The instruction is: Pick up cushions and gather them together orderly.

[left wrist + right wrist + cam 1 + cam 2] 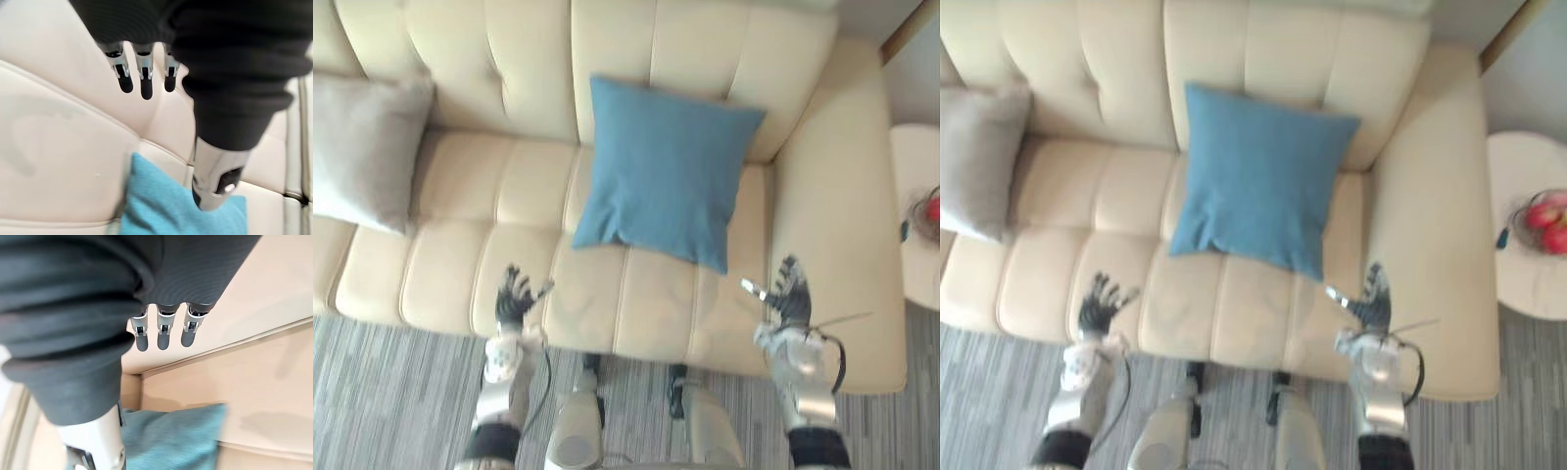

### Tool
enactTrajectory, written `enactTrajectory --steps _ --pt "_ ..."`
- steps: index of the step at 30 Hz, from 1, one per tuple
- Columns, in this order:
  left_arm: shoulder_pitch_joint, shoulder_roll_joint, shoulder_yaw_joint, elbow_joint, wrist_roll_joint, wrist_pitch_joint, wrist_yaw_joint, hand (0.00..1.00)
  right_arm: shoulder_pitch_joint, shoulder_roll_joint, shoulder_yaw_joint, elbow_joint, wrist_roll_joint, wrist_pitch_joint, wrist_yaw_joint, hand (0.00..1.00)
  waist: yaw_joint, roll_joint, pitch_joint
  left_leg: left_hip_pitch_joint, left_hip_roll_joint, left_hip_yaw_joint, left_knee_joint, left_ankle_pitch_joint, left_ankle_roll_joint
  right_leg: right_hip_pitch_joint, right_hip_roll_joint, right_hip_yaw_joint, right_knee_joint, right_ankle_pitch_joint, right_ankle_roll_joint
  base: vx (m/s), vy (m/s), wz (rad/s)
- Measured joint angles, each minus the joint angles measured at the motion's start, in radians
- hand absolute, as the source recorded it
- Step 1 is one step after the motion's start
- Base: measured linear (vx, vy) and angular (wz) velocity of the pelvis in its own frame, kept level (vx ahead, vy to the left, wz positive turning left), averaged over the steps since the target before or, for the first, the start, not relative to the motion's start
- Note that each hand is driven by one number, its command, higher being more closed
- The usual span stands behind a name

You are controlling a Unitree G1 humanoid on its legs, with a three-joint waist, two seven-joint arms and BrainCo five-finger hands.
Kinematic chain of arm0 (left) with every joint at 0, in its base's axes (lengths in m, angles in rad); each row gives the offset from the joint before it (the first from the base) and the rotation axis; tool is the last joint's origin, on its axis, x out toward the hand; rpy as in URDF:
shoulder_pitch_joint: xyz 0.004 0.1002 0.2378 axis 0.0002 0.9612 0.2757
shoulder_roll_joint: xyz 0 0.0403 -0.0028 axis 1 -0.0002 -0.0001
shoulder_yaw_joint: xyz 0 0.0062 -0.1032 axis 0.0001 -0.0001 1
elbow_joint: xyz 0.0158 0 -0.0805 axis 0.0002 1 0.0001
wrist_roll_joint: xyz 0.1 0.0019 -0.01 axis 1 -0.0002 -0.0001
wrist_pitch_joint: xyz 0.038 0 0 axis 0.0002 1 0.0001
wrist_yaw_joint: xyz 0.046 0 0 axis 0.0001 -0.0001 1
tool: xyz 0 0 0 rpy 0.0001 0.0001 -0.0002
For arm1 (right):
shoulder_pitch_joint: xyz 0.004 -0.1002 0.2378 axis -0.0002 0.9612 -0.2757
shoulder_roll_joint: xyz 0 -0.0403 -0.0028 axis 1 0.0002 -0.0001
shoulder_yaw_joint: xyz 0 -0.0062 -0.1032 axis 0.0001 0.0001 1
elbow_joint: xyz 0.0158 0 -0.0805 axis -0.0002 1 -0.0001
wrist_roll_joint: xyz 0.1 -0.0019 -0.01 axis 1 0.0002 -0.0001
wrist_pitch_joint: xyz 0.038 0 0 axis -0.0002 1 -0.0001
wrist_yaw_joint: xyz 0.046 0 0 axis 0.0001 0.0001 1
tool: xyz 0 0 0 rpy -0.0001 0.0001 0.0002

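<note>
Both hands empty at the sofa's front edge.
My left hand (514, 297) and right hand (790, 294) hover with fingers spread, holding nothing. The blue cushion (661, 171) leans on the sofa (450, 264) backrest; the grey cushion (362, 147) sits well apart, at the left end.

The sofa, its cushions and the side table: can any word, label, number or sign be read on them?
None: the blue cushion, the grey cushion, the sofa and the side table carry no word, label, number or sign that can be read.
</note>
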Motion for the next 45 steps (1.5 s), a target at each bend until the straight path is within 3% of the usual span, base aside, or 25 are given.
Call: enactTrajectory --steps 2,9,15,16,28,31,36,38,39,40,42,44,45 --pt "0.022 -0.027 0.027 0.117 0.037 0.013 -0.028 0.0 0.023 0.015 -0.002 0.129 -0.03 0.002 0.021 0.0 -0.005 0.001 -0.052 0.044 0.006 0.004 -0.002 -0.016 -0.003 0.057 0.003 -0.001 -0.037 0.002 0.002 0.09 0.01 -0.06" --pt "0.035 -0.061 0.115 0.439 0.201 0.039 -0.054 0.0 0.023 0.043 -0.069 0.476 -0.079 0.007 0.038 0.0 -0.008 0.012 -0.126 0.158 0.013 0.027 -0.052 -0.023 -0.006 0.189 0.017 0.008 -0.146 0.035 0.011 0.06 0.011 -0.08" --pt "0.035 -0.056 0.168 0.505 0.268 0.044 -0.054 0.0 0.02 0.046 -0.157 0.637 -0.089 0.026 0.041 0.0 -0.014 0.015 -0.14 0.212 0.005 0.034 -0.087 -0.022 -0.006 0.243 0.021 0.017 -0.189 0.049 0.015 0.04 0.016 -0.03" --pt "0.04 0.015 0.167 0.606 0.306 0.056 -0.054 0.0 -0.072 -0.017 -0.218 0.798 -0.116 0.04 0.042 0.0 -0.062 0.002 -0.106 0.266 -0.032 0.01 -0.087 -0.062 0.008 0.297 -0.004 0.027 -0.205 0.023 0.034 0.01 0.007 -0.04" --pt "0.039 0.007 0.165 0.603 0.301 0.056 -0.03 0.0 -0.069 0.011 -0.166 0.788 -0.115 0.042 0.037 0.0 -0.059 -0.012 -0.093 0.27 -0.031 0.017 -0.087 -0.062 0.008 0.298 -0.005 0.027 -0.2 0.024 0.034 0.0 0.0 -0.01" --pt "0.029 -0.001 0.164 0.601 0.285 0.057 -0.017 0.0 -0.072 0.031 -0.128 0.77 -0.114 0.052 0.027 0.0 -0.057 -0.016 -0.072 0.286 -0.03 0.055 -0.082 -0.064 0.01 0.293 -0.008 0.042 -0.179 0.025 0.035 -0.03 0.013 -0.24" --pt "-0.005 -0.001 0.164 0.584 0.263 0.057 0.004 0.0 -0.112 0.063 -0.038 0.7 -0.119 0.061 0.012 0.0 -0.026 -0.025 -0.024 0.227 -0.011 0.18 0.054 -0.133 0.023 0.185 -0.007 0.107 -0.084 0.06 0.043 -0.11 0.015 -0.74" --pt "-0.034 -0.014 0.165 0.555 0.263 0.056 0.015 0.0 -0.135 0.074 -0.022 0.693 -0.127 0.063 0.012 0.0 -0.019 -0.006 -0.004 0.159 0.027 0.226 0.127 -0.152 0.039 0.132 0.002 0.072 -0.064 0.112 0.047 -0.19 0.017 -0.57" --pt "-0.041 -0.02 0.166 0.545 0.263 0.057 0.017 0.0 -0.133 0.076 -0.017 0.674 -0.128 0.069 0.012 0.0 -0.016 -0.004 0.001 0.149 0.03 0.23 0.142 -0.153 0.041 0.101 -0.012 0.038 0.041 0.069 0.03 -0.18 0.007 -0.26" --pt "-0.051 -0.03 0.166 0.537 0.263 0.056 0.018 0.0 -0.124 0.076 -0.015 0.657 -0.132 0.069 0.01 0.0 -0.016 -0.007 0.001 0.141 0.032 0.229 0.163 -0.155 0.043 0.07 -0.048 0.008 0.257 -0.014 0.018 -0.11 -0.021 0.02" --pt "-0.051 -0.036 0.166 0.525 0.263 0.058 0.018 0.0 -0.113 0.081 -0.006 0.658 -0.137 0.069 0.01 0.0 -0.012 -0.018 -0.008 0.14 0.032 0.213 0.197 -0.154 0.043 0.107 -0.11 0.003 0.479 -0.053 0.036 -0.05 -0.082 0.18" --pt "-0.046 -0.029 0.173 0.503 0.261 0.058 0.018 0.0 -0.111 0.104 -0.005 0.664 -0.148 0.068 0.01 0.0 -0.001 -0.067 -0.039 0.073 0.031 0.212 0.276 -0.154 0.043 0.187 -0.167 0.031 0.504 -0.043 0.062 -0.09 -0.243 0.12" --pt "-0.05 -0.03 0.185 0.5 0.261 0.06 0.018 0.0 -0.118 0.106 -0.006 0.667 -0.152 0.069 0.01 0.0 0.002 -0.073 -0.044 0.044 0.042 0.211 0.308 -0.154 0.042 0.226 -0.151 0.04 0.424 -0.082 0.116 -0.21 -0.342 -0.11"
